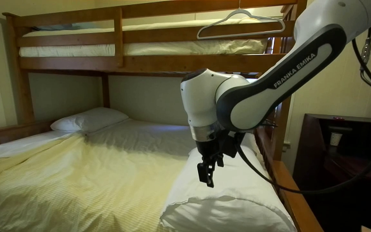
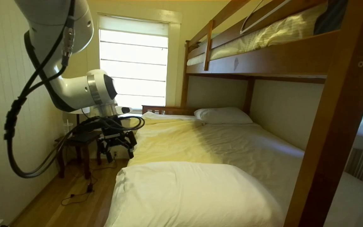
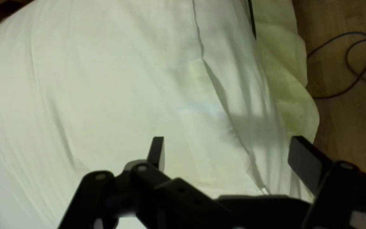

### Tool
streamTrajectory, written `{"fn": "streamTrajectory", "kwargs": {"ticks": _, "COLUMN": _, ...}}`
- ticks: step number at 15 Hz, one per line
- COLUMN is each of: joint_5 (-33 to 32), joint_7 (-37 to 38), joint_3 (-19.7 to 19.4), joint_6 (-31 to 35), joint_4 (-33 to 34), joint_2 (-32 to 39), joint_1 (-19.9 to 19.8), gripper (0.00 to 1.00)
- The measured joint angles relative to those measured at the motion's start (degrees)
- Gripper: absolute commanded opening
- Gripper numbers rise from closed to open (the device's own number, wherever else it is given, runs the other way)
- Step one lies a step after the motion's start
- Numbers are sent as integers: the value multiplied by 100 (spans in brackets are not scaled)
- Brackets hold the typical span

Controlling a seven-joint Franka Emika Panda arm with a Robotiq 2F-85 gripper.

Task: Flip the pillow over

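The pillow point(image 1: 243, 183) is large, plump and white, and lies on the bed along its wooden end rail. It also shows in an exterior view point(image 2: 194, 195) and fills much of the wrist view point(image 3: 106, 95). My gripper point(image 1: 214, 174) points down over the pillow, toward its open-hemmed end. In an exterior view the gripper point(image 2: 120, 157) hangs beside the pillow's far left corner. In the wrist view the fingers point(image 3: 228, 140) are wide apart with nothing between them. The pillow's seam and hem run below the gap between them. The fingertips look apart from the fabric.
A flatter white pillow point(image 1: 90, 119) lies at the bed's far end. A yellow sheet point(image 1: 85, 180) covers the bed's near side. The upper bunk point(image 1: 159, 62) overhangs the bed, with a hanger point(image 1: 240, 33) on it. A wooden rail point(image 1: 293, 193) borders the pillow. A small table point(image 2: 80, 138) stands beside the bed.
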Motion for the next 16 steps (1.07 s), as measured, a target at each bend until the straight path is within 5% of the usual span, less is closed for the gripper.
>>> {"fn": "streamTrajectory", "kwargs": {"ticks": 16, "joint_5": -128, "joint_7": 360, "joint_3": -31, "joint_6": 335, "joint_4": 20, "joint_2": 328, "joint_1": 142, "gripper": 100}}
